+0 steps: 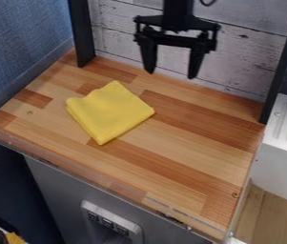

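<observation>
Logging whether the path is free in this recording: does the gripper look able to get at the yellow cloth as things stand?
Probably yes: the gripper hangs open above the back of the wooden counter, and nothing visible covers the yellow cloth or stands between them.

Yellow cloth (110, 112): one piece, plain, matte, folded into a rough square. Lies flat on the wood-strip countertop (196, 121), left of its middle in the camera view, apart from the edges. Orientation: turned so that one corner points toward the back, another toward the front, the remaining two to the sides. Left-hand side shows stacked layers, slightly offset. Left corner blunt and rounded; upper surface mostly smooth, with faint soft undulations.
</observation>
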`<state>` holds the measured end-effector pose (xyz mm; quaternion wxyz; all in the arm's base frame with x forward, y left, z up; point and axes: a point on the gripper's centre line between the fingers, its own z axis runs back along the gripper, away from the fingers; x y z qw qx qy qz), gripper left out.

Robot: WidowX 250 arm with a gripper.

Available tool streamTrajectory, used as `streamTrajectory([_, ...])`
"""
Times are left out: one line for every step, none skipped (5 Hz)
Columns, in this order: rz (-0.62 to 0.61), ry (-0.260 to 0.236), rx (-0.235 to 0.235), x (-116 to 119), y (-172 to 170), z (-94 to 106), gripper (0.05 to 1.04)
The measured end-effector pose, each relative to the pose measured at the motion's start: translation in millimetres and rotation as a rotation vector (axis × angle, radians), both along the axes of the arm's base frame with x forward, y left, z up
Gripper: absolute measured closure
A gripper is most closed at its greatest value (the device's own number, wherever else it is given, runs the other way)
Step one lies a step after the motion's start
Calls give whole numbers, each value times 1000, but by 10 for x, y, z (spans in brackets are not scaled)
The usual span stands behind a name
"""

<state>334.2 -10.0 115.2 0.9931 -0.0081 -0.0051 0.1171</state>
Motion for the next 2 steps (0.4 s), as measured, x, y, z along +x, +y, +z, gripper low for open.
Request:
streamTrajectory([48,-26,-1,-69,170,38,85])
streamTrajectory([91,-37,-1,-118,293,79,85])
